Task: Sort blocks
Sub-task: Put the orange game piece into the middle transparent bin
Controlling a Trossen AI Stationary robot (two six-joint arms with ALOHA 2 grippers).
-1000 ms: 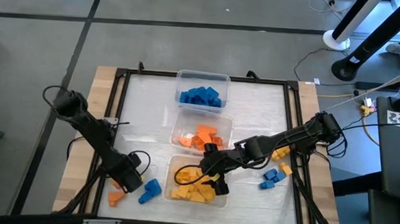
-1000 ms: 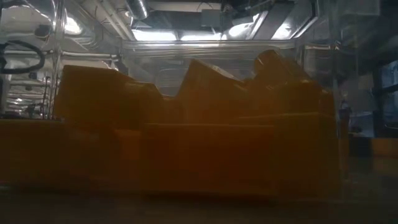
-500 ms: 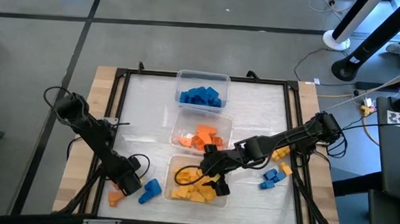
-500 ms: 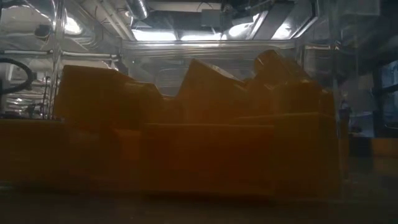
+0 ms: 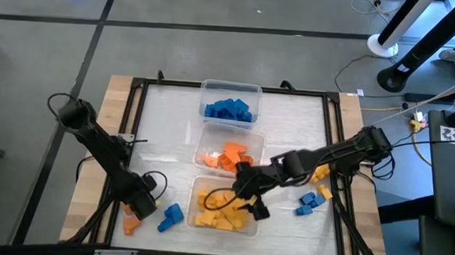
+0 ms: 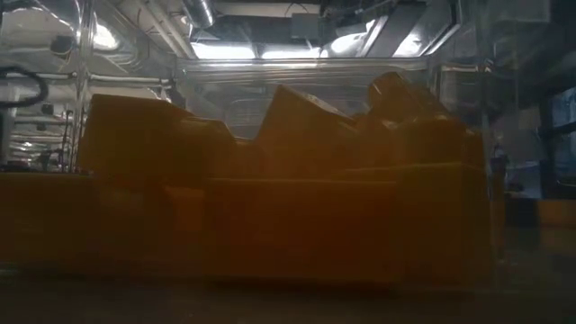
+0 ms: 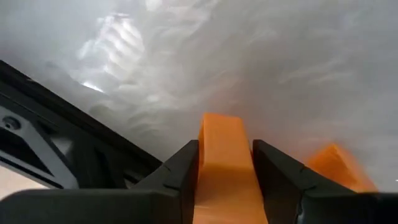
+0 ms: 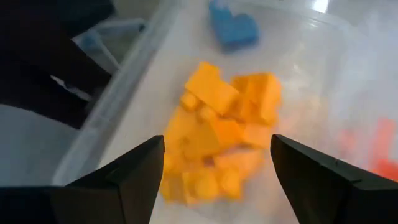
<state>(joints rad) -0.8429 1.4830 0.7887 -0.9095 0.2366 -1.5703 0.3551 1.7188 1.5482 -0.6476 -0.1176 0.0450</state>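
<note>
My left gripper [image 5: 140, 206] stands at the table's near left, pointing down, shut on an orange block [image 7: 224, 158]. A second orange block [image 5: 131, 225] and a blue block [image 5: 170, 217] lie on the table beside it. My right gripper [image 5: 253, 204] hangs open above the near tub [image 5: 197, 190], which holds yellow blocks [image 8: 224, 130]. Nothing is between its fingers [image 8: 124, 180]. The middle tub holds orange blocks [image 5: 230, 156] and the far tub holds blue blocks [image 5: 228, 109]. My left gripper pinches the orange block by its two long sides [image 7: 202, 155] between its two fingers [image 7: 183, 177]. The fingers come from above, pointing steeply down, and lie along the block. Its far end shows past the fingertips. Whether it is clear of the table cannot be told.
Loose blue blocks [image 5: 309, 202] and yellow blocks [image 5: 319, 174] lie at the table's right, beside the right arm. A dark frame [image 5: 139, 107] runs round the white work surface. The low view is filled by the yellow blocks [image 6: 288, 198] behind the tub's clear wall.
My left gripper has shifted a little toward the table's left edge, over the orange block.
</note>
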